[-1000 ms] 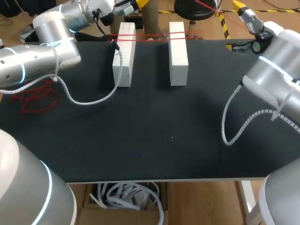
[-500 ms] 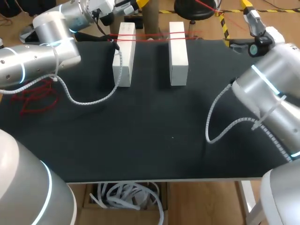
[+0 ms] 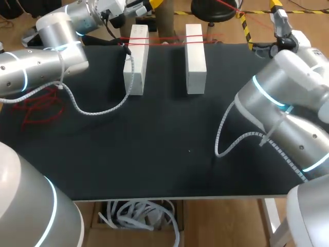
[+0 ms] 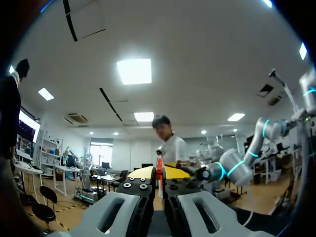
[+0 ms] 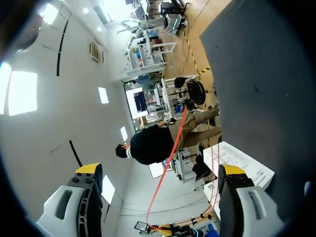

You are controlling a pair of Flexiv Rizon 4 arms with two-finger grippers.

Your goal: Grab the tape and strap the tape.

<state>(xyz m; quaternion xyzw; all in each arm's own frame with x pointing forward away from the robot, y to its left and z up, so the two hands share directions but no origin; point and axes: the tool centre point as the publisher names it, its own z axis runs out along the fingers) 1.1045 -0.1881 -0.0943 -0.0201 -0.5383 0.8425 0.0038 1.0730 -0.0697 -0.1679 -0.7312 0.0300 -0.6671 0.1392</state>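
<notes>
Right arm [image 3: 288,98] swings elbow inward; right gripper [image 5: 160,169], 1 o'clock, spread. Left gripper [image 4: 159,172], 11 o'clock, pinches tape [image 3: 164,40] stretched over blocks [image 3: 195,56]; strapping looks unfinished.

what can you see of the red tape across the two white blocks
The red tape looks like thin red cord, seemingly two strands close together, stretched straight across the tops of the left white block and right white block near their far ends, touching both and running past them either side. In the left wrist view a red piece sits pinched in the shut left hand.
</notes>
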